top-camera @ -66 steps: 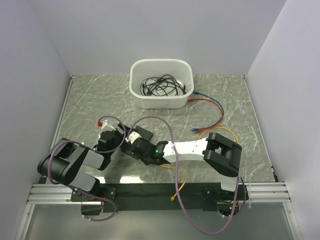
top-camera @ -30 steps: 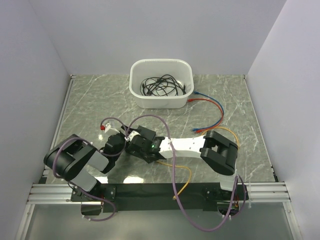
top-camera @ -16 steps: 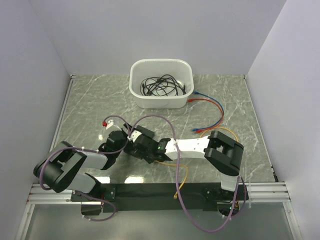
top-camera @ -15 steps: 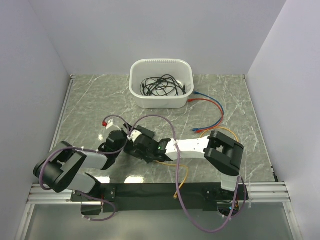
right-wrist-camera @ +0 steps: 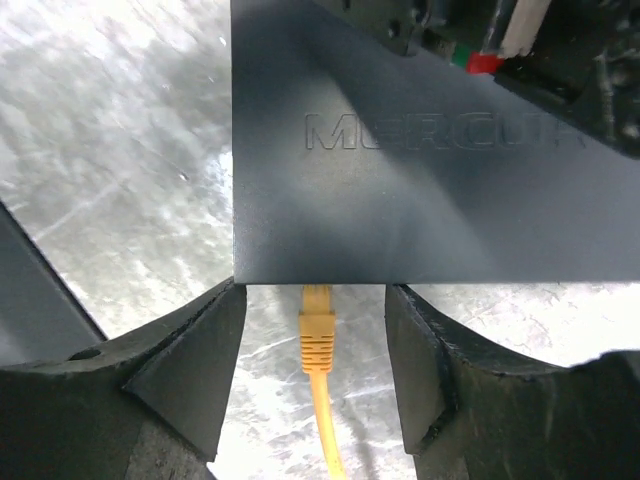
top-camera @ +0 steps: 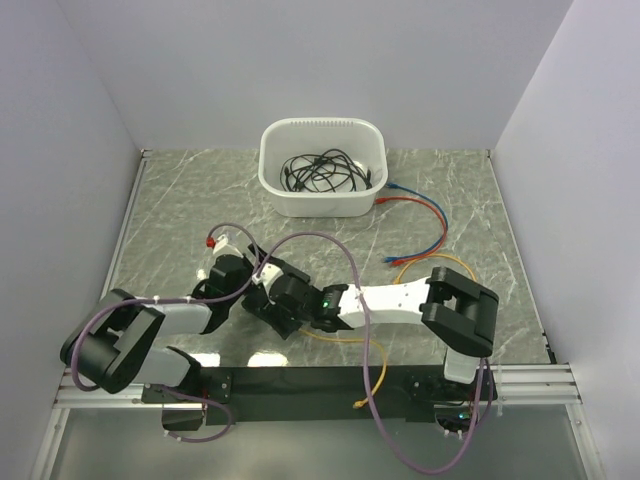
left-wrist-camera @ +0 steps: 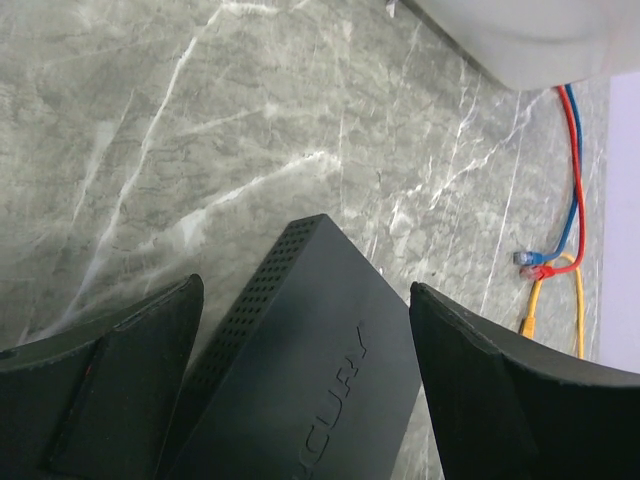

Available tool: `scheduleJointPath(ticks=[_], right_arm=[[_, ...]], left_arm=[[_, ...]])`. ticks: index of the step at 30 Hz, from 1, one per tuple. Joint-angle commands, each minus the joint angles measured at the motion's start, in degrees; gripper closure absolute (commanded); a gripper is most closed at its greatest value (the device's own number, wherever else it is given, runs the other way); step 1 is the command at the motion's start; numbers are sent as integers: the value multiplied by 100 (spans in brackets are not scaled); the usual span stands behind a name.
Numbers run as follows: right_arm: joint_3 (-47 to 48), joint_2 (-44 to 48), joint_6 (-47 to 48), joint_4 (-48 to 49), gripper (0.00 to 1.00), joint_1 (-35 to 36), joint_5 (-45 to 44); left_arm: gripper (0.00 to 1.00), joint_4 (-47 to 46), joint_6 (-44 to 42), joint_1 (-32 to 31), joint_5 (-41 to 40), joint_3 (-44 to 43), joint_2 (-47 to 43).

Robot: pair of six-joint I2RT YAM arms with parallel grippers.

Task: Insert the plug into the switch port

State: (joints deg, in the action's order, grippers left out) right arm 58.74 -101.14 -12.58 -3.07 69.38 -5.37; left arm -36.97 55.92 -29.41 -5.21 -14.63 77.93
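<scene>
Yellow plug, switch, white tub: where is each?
Yellow plug (right-wrist-camera: 317,332): right wrist view, ribbed body.
Switch (right-wrist-camera: 400,205): right wrist view, top face.
White tub (top-camera: 320,203): top view, near wall.

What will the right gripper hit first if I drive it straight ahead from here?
Probably the near edge of the black switch box, just beyond the right gripper. The yellow plug lies untouched between the open fingers, its tip already at that edge.

Robotics lab test cell, white walls (top-camera: 300,60) boxing in three sides, marble-pattern table (top-camera: 180,200), left arm (top-camera: 150,325) and right arm (top-camera: 400,298) mounted on aluminium rail (top-camera: 100,383) at near edge, white tub (top-camera: 322,205) of black cables (top-camera: 320,172) at far side, loose red and blue patch cables (top-camera: 420,203) right of it.
</scene>
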Motion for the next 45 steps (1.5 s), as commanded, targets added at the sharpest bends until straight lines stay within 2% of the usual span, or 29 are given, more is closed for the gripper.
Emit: scheduleJointPath(ticks=[1,6,12,18,29,32,38,45], right_arm=[[174,525,1,1072,35,101,-403],[-12,692,-104,932,32,110,-562],[243,455,-245,431,32,110,-764],[191,288,-517,351,32,110,-1063],[138,1210,-403,-62,32,-65,-1783],[33,1465,-456,-202,32,-521,-1828],[-389,2133,-912,-352,33,-2085,-1538],[-285,2485,-1176,-958,33,-3333,-2012]], left_arm=[[8,1218,-28,66,732,-22,-49],[8,1359,-169,339,820,-145,-85],[9,1412,-266,480,846,-233,-6],[9,1500,-371,550,829,-330,21],[8,2185,-723,814,688,-734,-506],[8,2405,-776,840,609,-760,-840],[9,2344,-609,840,680,-453,-1437],[10,2150,-477,840,706,-14,-1939]])
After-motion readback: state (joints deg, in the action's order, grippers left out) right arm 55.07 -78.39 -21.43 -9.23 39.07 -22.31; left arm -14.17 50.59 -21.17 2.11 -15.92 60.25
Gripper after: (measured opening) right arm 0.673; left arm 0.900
